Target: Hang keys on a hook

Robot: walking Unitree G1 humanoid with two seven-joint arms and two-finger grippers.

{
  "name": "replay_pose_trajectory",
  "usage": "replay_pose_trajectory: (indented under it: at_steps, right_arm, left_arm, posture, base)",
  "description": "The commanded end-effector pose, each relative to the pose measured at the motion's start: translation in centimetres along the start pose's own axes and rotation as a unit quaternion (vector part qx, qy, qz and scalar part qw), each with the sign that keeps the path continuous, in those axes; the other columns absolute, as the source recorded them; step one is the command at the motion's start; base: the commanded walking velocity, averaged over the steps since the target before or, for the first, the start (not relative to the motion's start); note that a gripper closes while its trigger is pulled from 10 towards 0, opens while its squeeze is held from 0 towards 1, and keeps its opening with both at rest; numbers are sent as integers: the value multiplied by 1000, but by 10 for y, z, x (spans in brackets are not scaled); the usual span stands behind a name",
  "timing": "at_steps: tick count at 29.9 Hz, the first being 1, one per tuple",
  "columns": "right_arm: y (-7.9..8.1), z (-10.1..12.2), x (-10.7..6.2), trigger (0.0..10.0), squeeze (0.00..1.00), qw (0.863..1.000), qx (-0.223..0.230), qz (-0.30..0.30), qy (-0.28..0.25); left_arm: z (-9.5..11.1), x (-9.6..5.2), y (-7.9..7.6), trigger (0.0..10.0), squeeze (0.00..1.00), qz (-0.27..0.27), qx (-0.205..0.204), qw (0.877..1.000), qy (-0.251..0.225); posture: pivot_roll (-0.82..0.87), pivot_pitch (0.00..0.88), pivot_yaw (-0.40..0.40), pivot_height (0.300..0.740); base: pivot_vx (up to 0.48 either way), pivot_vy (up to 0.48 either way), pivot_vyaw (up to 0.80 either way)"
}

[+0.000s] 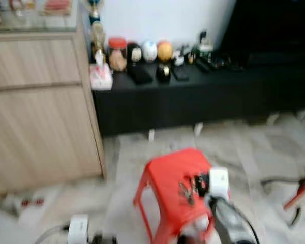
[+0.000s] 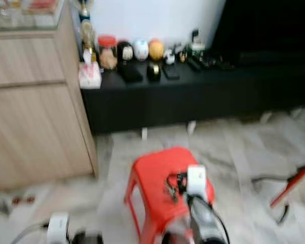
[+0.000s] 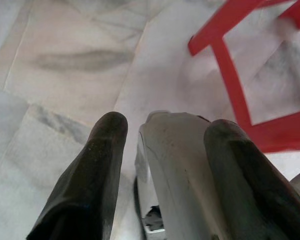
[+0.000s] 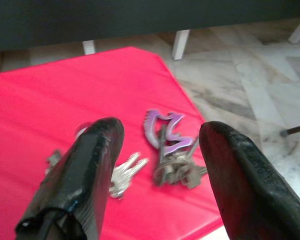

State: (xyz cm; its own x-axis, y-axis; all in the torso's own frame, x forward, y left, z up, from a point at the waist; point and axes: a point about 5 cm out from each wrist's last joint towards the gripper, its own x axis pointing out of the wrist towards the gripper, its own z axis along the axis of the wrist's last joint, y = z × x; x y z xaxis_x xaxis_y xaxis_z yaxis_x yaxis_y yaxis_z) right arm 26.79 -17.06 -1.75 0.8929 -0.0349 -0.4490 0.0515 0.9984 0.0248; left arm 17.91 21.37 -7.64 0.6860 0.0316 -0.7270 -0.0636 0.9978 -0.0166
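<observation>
Keys [image 4: 165, 155]: lie flat on the red stool [image 4: 50, 100], below and between the right fingers, untouched.
Right gripper [image 4: 157, 150]: fingers spread, straddling the bunch, apparently lining up a pinch.
Left gripper [image 3: 165, 145]: fingers apart, idle over floor.
Hook: none visible; head views blurred.

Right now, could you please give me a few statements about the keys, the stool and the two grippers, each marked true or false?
1. The keys lie on the red stool. True.
2. The right gripper is shut on the keys. False: its fingers are open, poised above the keys, which lie flat on the seat.
3. A purple piece is part of the key bunch. True.
4. The stool stands on a carpet. False: it stands on a marble-patterned tile floor.
5. The left gripper holds the stool's leg. False: it hangs open over the floor, beside the stool.
</observation>
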Motion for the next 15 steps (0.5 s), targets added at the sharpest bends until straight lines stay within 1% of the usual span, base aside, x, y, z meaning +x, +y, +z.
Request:
replay_pose_trajectory:
  at_steps: [1, 5, 8, 11, 14, 15]
  right_arm:
    - [10, 0, 1, 10000, 0, 1000, 6, 11, 1]
    - [11, -1, 1, 10000, 0, 1000, 6, 15, 8]
    - [17, -11, 1, 10000, 0, 998, 0, 38, 55]
    - [22, -17, 2, 10000, 0, 994, -1, 58, 90]
    - [28, -18, 2, 10000, 0, 991, 3, 79, 104]
    - [32, -16, 3, 10000, 0, 990, -2, 89, 108]
  left_arm:
    - [-18, -4, -9, 10000, 0, -21, -10, 999, 32]
    - [-18, -4, -9, 10000, 0, -21, -9, 999, 33]
    - [-20, -4, -8, 10000, 0, -21, -8, 999, 35]
    - [-23, -6, -7, 10000, 0, -19, -7, 999, 40]
    - [-25, -7, -7, 10000, 0, -17, -7, 999, 42]
    - [-27, -8, -6, 10000, 0, -16, -7, 999, 44]
  posture:
    - [65, 8, -116, 615]
    - [64, 11, -115, 615]
    - [63, 15, -113, 615]
    - [68, 25, -113, 615]
    - [76, 34, -115, 615]
    - [80, 41, -116, 615]
  base:
    - [0, 0, 0]
    - [0, 0, 0]
    - [0, 0, 0]
    - [0, 0, 0]
    - [0, 0, 0]
    - [0, 0, 0]
